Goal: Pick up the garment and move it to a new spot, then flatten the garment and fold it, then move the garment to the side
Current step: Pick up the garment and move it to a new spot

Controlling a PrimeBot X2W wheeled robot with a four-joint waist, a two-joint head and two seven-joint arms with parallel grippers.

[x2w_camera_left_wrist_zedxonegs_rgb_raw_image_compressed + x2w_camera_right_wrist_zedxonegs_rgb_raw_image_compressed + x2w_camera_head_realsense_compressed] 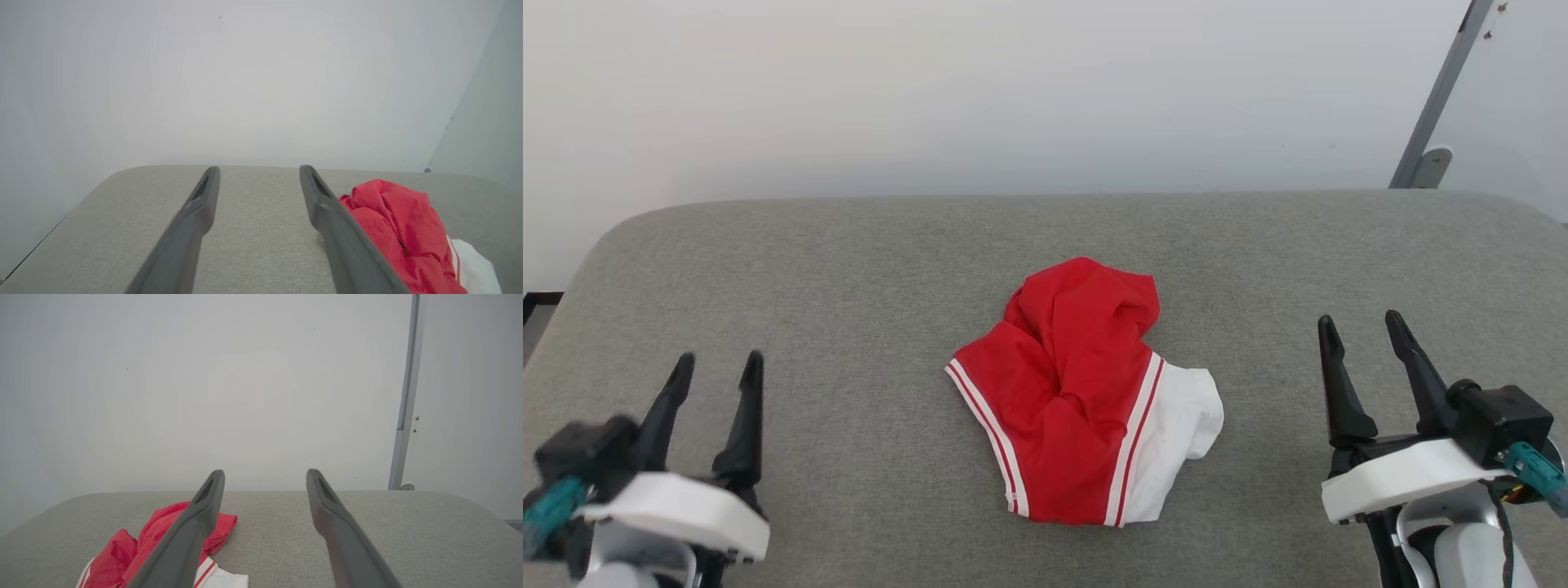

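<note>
The garment (1078,392) is seen lying crumpled in the middle of the grey fabric-covered worktop (849,269). It is bunched into a red heap, with a white sleeve spilled out on its right side and red-white striped trim running down both edges.

The left pincer (721,359) is held at the near left, spread wide with nothing between its fingers, which are pointed towards the pale far wall (1013,82). The right pincer (1360,320) is held at the near right, likewise spread wide and empty. Each is kept well apart from the garment, one on either side.

In the left wrist view, bare worktop is shown between the two fingers, and the red cloth (392,220) is partly covered by the right-hand finger. In the right wrist view, the cloth (155,531) is caught behind the left-hand finger. A grey metal post (1437,98) is seen leaning against the wall at the far right.
</note>
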